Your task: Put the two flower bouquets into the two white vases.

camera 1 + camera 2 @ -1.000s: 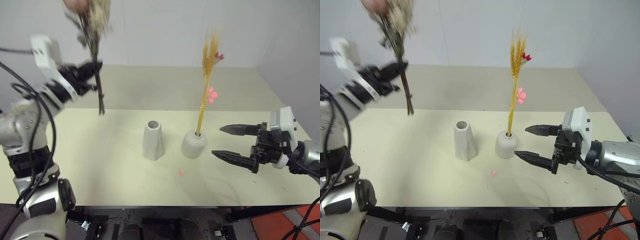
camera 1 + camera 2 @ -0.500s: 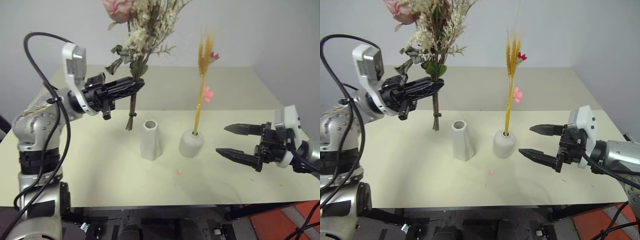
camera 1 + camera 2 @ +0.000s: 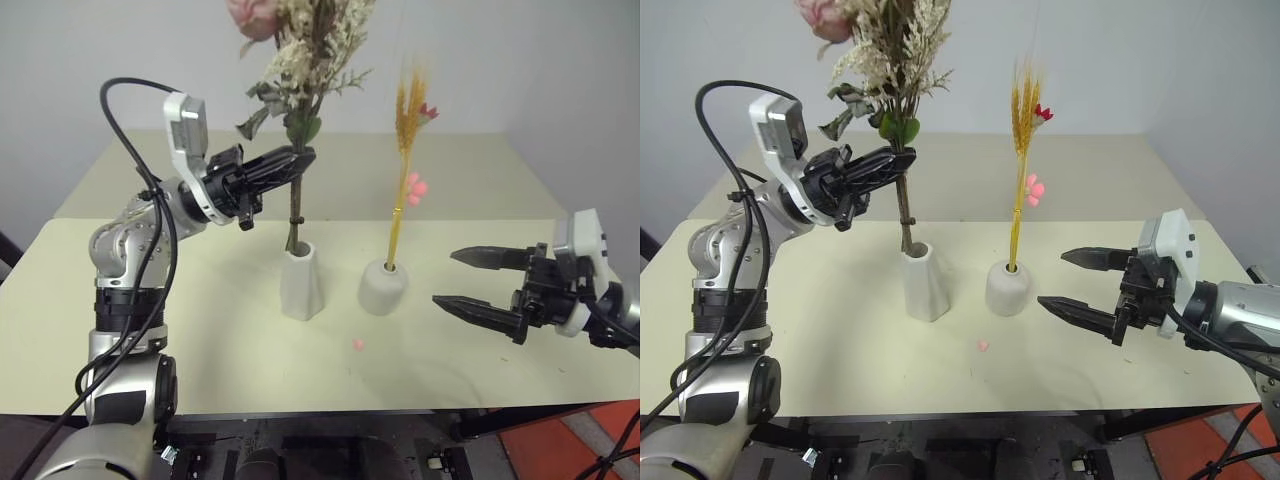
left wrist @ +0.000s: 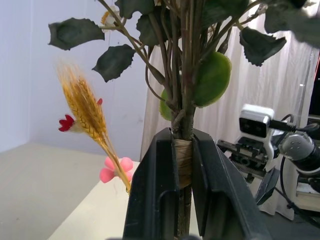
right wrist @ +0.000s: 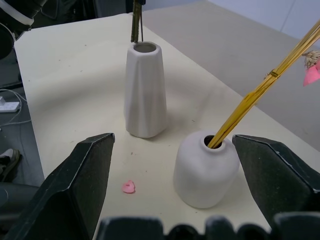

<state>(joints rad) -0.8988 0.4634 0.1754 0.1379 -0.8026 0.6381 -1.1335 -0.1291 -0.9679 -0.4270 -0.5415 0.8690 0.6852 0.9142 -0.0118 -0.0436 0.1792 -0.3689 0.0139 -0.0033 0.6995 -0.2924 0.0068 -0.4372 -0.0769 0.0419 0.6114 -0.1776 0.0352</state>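
A: From the head views, where is the bushy bunch (image 3: 300, 60)?

B: Directly over the tall vase (image 3: 301, 281), its brown stem ends at the vase's mouth — whether they are inside I cannot tell. The left gripper (image 3: 300, 160) is clamped on the stems above that vase.

A: And the rest?

B: The short vase (image 3: 383, 286) stands just beside the tall vase and holds the yellow-stemmed spray (image 3: 404, 170) upright. The right gripper (image 3: 472, 280) hovers beyond the short vase, on the side away from the tall vase, fingers spread wide, holding nothing. A small pink petal (image 3: 357, 344) lies on the table (image 3: 200, 330) in front of both vases.

A: The left wrist view?

B: Both fingers (image 4: 155, 195) pinch the bound stems.

A: The right wrist view?

B: Stem tips sit right at the tall vase's rim — beyond its own parted fingers (image 5: 80, 185).
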